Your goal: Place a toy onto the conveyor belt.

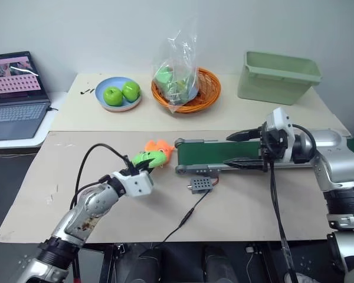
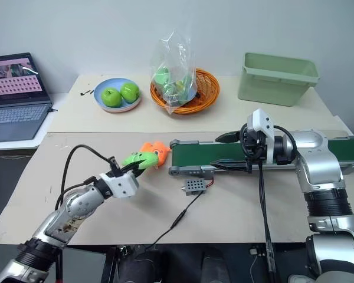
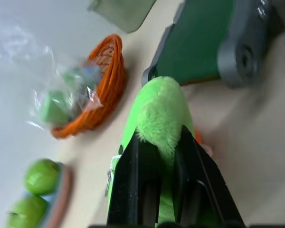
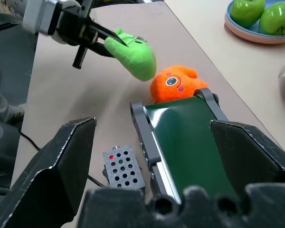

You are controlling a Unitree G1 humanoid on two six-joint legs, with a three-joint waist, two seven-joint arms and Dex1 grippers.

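Green toy [image 1: 148,158] sits pinched in our left claw [image 1: 146,167]. We see an orange toy [image 4: 175,83] blocking the conveyor belt [image 1: 224,154] end. Our right claw [image 1: 245,150] gapes wide, empty, above the belt.

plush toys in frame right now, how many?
2. The lime-green plush is held in the left gripper above the table; the orange plush lies at the conveyor belt's end. The bag may hide more.
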